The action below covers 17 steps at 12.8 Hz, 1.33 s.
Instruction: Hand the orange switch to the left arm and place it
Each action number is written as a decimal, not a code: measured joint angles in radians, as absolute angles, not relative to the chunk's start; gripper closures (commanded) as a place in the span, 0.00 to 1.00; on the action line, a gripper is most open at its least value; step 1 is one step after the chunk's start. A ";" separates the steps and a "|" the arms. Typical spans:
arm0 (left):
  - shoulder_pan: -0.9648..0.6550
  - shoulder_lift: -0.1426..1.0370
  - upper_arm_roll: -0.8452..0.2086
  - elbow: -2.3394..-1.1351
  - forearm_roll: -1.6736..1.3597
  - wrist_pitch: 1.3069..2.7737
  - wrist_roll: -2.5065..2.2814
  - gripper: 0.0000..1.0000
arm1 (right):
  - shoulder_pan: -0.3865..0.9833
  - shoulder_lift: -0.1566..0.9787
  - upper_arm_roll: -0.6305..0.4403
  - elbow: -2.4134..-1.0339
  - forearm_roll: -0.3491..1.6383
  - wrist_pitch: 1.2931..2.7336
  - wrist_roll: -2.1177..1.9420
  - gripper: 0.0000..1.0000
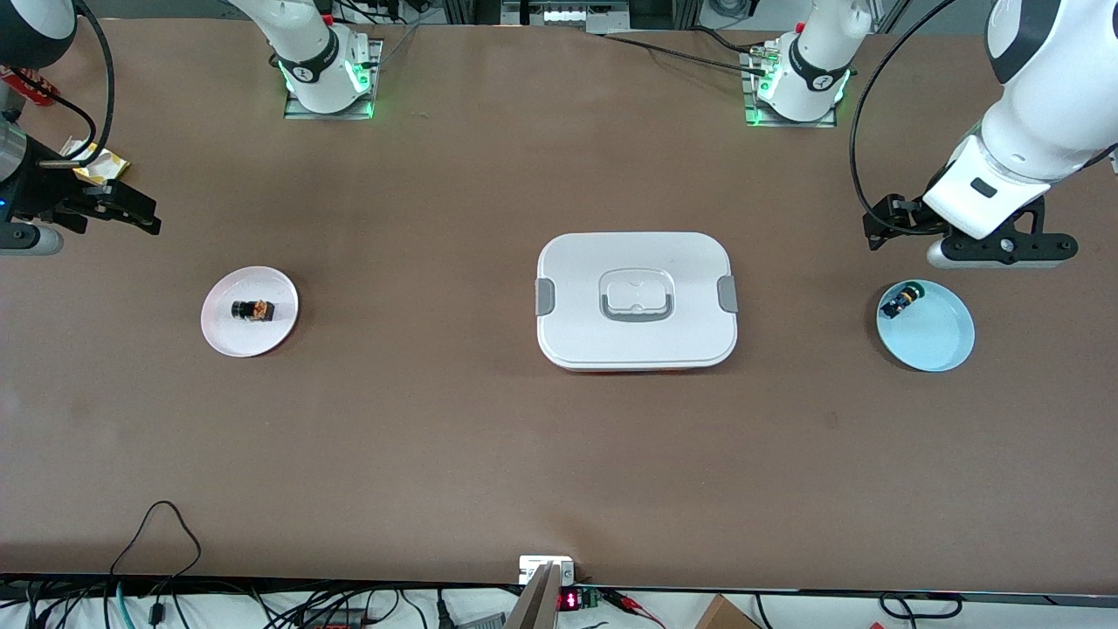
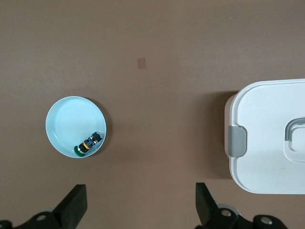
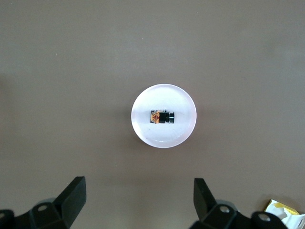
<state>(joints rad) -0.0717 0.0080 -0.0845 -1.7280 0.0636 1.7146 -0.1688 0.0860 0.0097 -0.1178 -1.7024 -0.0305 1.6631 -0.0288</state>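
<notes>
The orange switch (image 1: 253,309) (image 3: 161,117) lies on its side on a pale pink plate (image 1: 236,336) (image 3: 164,137) toward the right arm's end of the table. My right gripper (image 1: 35,229) (image 3: 139,191) hangs open and empty over the table beside that plate. The white box (image 1: 594,336) (image 2: 267,138) with grey clips sits shut at mid-table. My left gripper (image 1: 1003,250) (image 2: 141,195) hangs open and empty over the table beside a light blue plate (image 1: 939,336) (image 2: 66,119).
On the blue plate lies a small black switch (image 1: 901,301) (image 2: 88,143) with blue and green parts. A yellow-white wrapper (image 1: 100,164) (image 3: 283,212) lies under the right arm. Cables run along the table's near edge (image 1: 157,524).
</notes>
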 measured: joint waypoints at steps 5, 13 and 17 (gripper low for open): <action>-0.072 0.008 -0.085 -1.728 0.064 1.715 -0.169 0.00 | 0.105 0.080 -0.118 -1.702 -0.031 1.687 -0.029 0.00; -0.072 0.008 -0.085 -1.728 0.064 1.715 -0.169 0.00 | 0.111 0.209 -0.119 -1.703 -0.031 1.786 -0.021 0.00; -0.072 0.008 -0.085 -1.728 0.064 1.715 -0.169 0.00 | 0.111 0.288 -0.122 -1.710 -0.031 1.836 0.006 0.00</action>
<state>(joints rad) -0.0723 0.0080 -0.0854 -1.7275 0.0636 1.7146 -0.1687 0.1106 0.2885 -0.1223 -1.7098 -0.0308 1.8363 0.0062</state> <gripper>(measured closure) 0.000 0.000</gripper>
